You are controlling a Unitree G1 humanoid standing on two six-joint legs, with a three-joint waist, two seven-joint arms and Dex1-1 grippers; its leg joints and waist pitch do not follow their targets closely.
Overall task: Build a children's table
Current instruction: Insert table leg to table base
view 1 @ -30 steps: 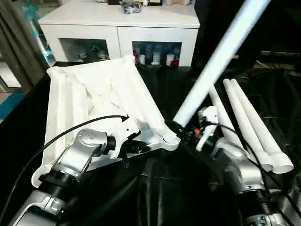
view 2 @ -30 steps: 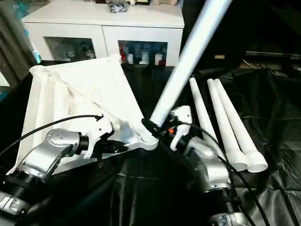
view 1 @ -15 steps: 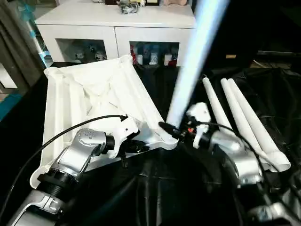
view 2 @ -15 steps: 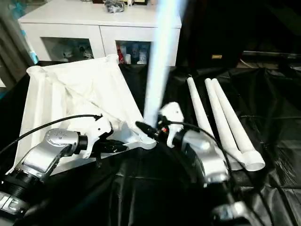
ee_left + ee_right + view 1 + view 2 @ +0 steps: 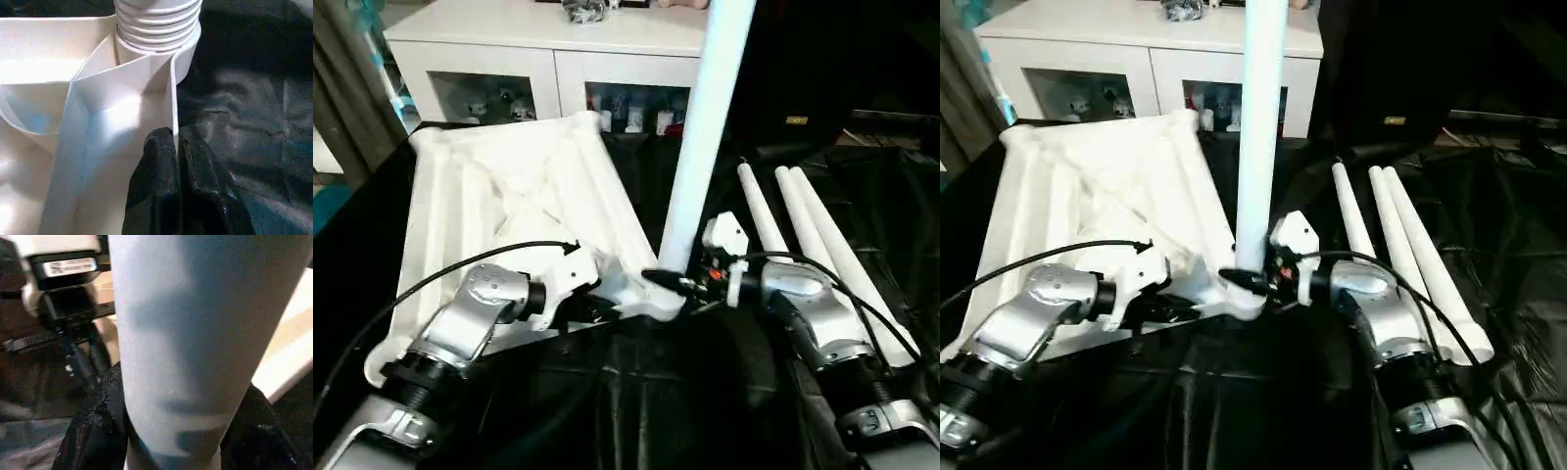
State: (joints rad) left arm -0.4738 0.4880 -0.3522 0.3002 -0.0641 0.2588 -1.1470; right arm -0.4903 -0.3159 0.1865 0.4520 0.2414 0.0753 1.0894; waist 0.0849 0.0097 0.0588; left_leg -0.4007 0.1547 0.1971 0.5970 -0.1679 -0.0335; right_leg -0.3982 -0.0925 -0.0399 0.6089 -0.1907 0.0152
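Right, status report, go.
Left gripper shut on tabletop rim. Right gripper shut on leg, upright at corner socket. Three spare legs lie alongside, nothing blocking.

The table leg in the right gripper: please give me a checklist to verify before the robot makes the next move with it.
1. Right gripper shut on the held leg: ok, a finger on each side of it.
2. Held leg upright over the corner socket: ok.
3. Threaded end fully seated in the socket: cannot tell; several threads are exposed.
4. Left gripper steadying the tabletop: ok, its fingers pinch the rim wall.
5. Three spare legs out of the way: ok, lying on the black sheet to the right.
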